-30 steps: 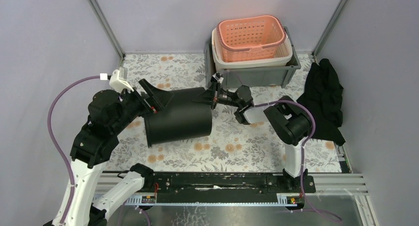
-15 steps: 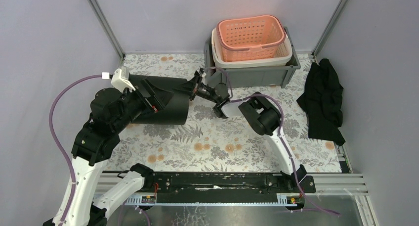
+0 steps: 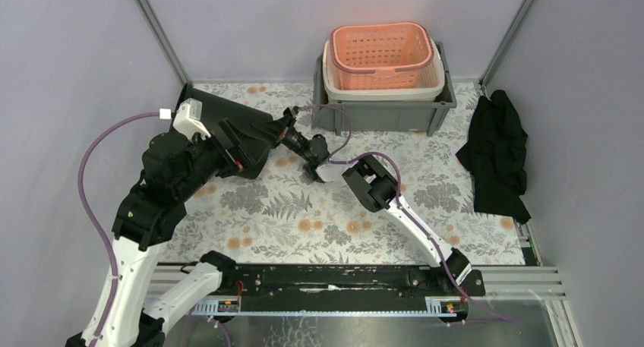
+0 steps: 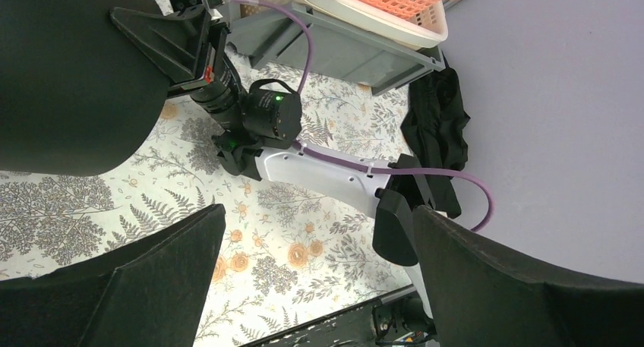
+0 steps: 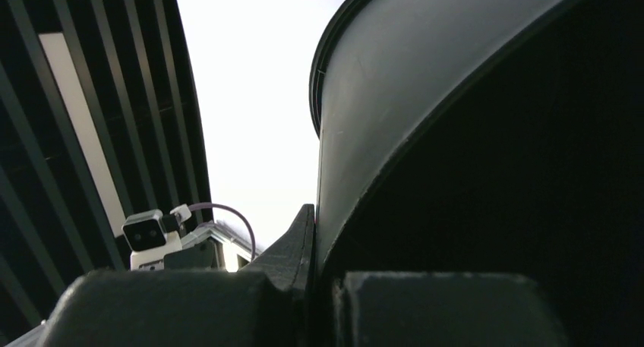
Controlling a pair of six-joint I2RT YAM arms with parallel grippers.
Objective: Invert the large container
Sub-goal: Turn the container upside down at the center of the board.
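**Inversion under way; container tipped but not yet seated mouth-down**

Progress: The large container (image 3: 228, 113), a black tub, lies at the far left of the table (image 3: 319, 210). It is tipped well over on its side rather than standing. My judgement is that the turn is partly made. The tub is not shown resting mouth-down on the table, so the last part of the rotation and the set-down are left to do. The left arm hides the lower part of the tub in the overhead view. Whether the tub bears on the table cannot be told.

Right gripper (image 3: 287, 128): It is clamped on the container's wall at the edge facing the table centre. The right wrist view shows one finger (image 5: 175, 305) outside the wall and the other inside, pressed tight against it. This arm alone holds the tub.

Left gripper (image 4: 317, 233): Its fingers (image 4: 137, 286) stand wide apart and hold nothing. In the left wrist view the tub sits up and to the left, ahead of the fingertips and not between them. In the overhead view the gripper overlaps the tub. Contact cannot be confirmed.
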